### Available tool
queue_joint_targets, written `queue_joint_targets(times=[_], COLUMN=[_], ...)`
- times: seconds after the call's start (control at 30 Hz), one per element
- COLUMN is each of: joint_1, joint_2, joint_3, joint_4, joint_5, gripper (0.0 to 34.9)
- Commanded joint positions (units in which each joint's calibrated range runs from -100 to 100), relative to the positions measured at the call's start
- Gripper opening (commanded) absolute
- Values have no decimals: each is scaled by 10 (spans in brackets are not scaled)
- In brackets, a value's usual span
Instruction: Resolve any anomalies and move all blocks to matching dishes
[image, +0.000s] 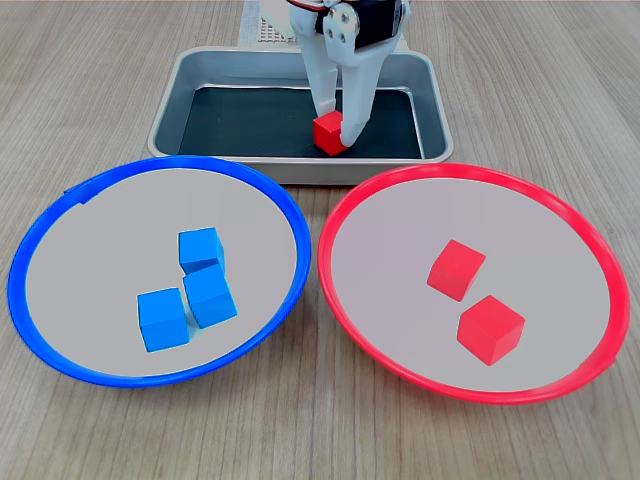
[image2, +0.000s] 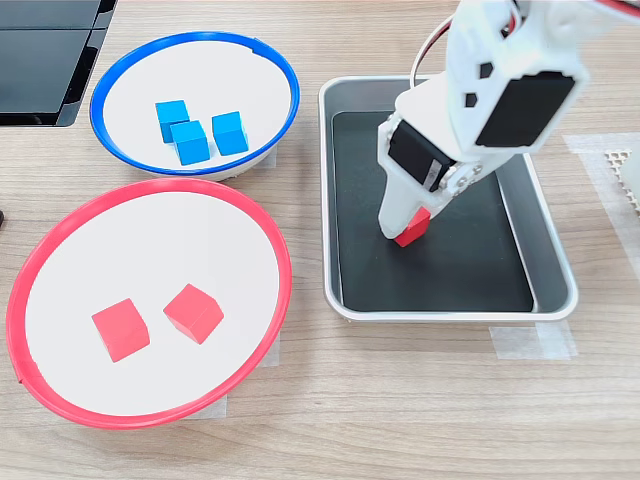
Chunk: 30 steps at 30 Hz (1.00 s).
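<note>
Wood-grain tabletop (image: 560, 90) filled both exterior views, with a dark panel (image2: 45, 55) cut off at the second exterior view's top left corner, too cropped to identify. Silver tray (image: 180, 85) sat at the far side in the first exterior view, black bottom showing; its corners looked taped down in the second exterior view. White gripper (image: 340, 122) came down into the tray, arm cropped at the top edge in both exterior views. Its fingers (image: 325, 85) were narrow and sat either side of the red block in the tray (image: 328, 133), pads touching it as far as I could see. Whether the block was lifted or on the tray floor, couldn't tell. In the second exterior view the near finger covered most of that block; only its lower right part (image2: 413, 229) showed.

Blue-rimmed dish (image: 40, 235) sat at the first exterior view's near left, holding three blue blocks (image: 198, 290) clustered together, two of them touching. Red-rimmed dish (image: 590, 240) sat at the near right, just beside the blue one, with two red blocks (image: 475, 298) close to each other near its middle. Perforated white item (image: 272, 28) peeked out behind the tray, mostly hidden by the arm.
</note>
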Motion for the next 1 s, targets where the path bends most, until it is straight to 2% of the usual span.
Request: queue_joint_targets(times=[0.0,0.13,0.33,0.43,0.5,0.57,0.8,0.83,0.87,0.9,0.93,0.97], joint_1=[-8,-19,-44,-57,-62,-57,-24,-21,-18,-17,-16,-16], joint_2=[-3,-11,25,66,110,169,289,295,306,310,318,324], joint_3=[-20,-141,-334,-417,-448,-480,-542,-545,-548,-551,-557,-563], joint_4=[8,79,112,88,40,1,-59,-63,-70,-73,-77,-79], joint_5=[5,-40,-112,-134,-134,-130,-112,-111,-109,-108,-106,-106], gripper=[2,1,1,1,1,1,5,33,86,110,149,168])
